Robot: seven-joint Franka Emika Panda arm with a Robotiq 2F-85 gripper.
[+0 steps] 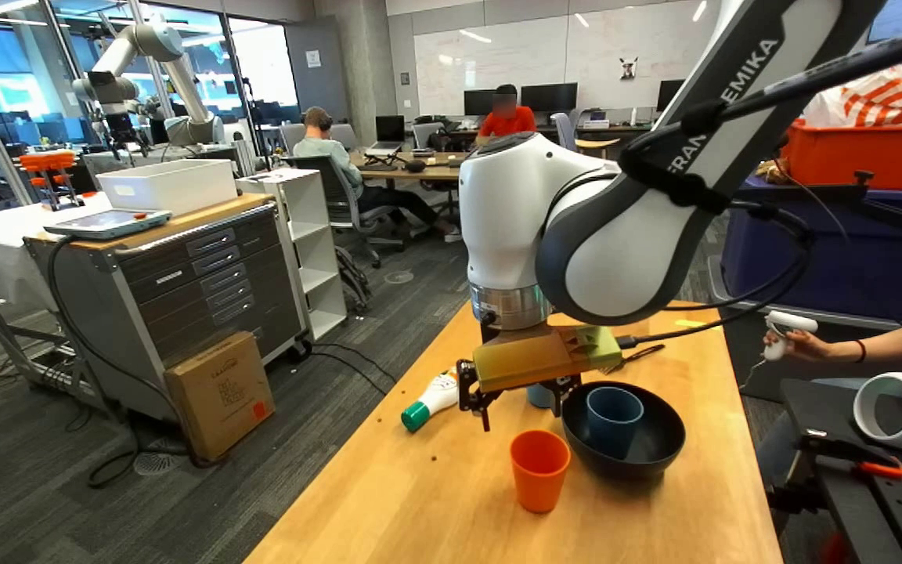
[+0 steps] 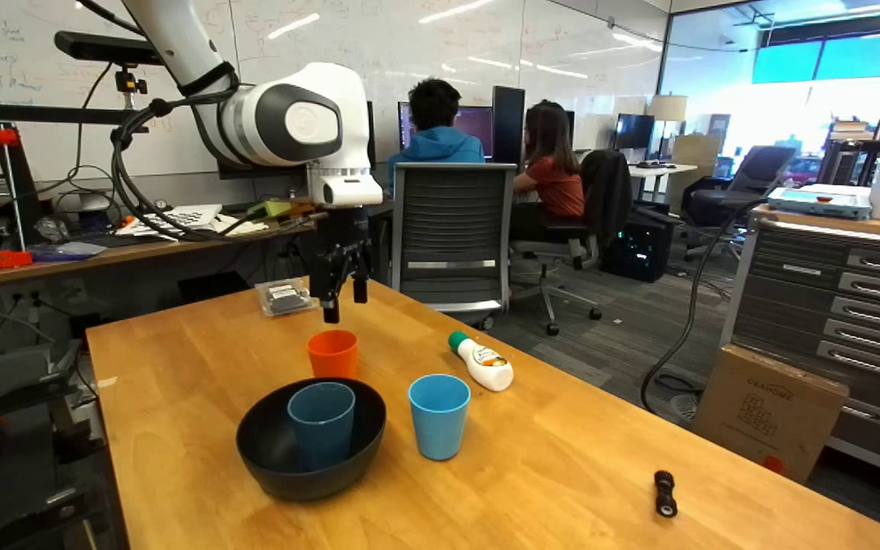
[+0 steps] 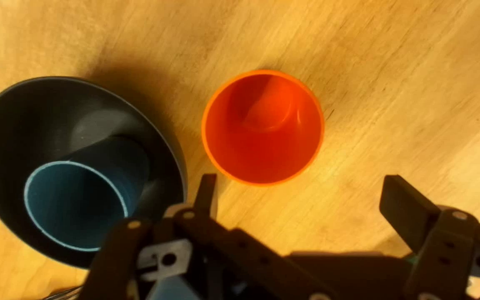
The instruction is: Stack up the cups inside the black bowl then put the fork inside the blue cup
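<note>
My gripper (image 3: pixel 299 180) is open, its jaws wide apart and nothing between them. It hangs above the table by the orange cup (image 3: pixel 263 129), whose rim lies just beyond the fingertips in the wrist view, nearer the left one. In an exterior view the gripper (image 2: pixel 346 302) is over that cup (image 2: pixel 333 354). The dark navy cup (image 2: pixel 323 424) stands inside the black bowl (image 2: pixel 260 439). Beside the bowl, on the table, is the blue cup (image 2: pixel 440 420); behind the gripper only a bit of that cup (image 1: pixel 539 395) shows. The fork (image 1: pixel 645 352) lies beyond the bowl, partly hidden.
A white bottle with a green cap (image 2: pixel 486 364) lies on its side near the table edge. A small black object (image 2: pixel 664 493) and a clear packet (image 2: pixel 285 296) are also on the table (image 2: pixel 562 473). A person's hand holds a white controller (image 1: pixel 791 323) beside the table.
</note>
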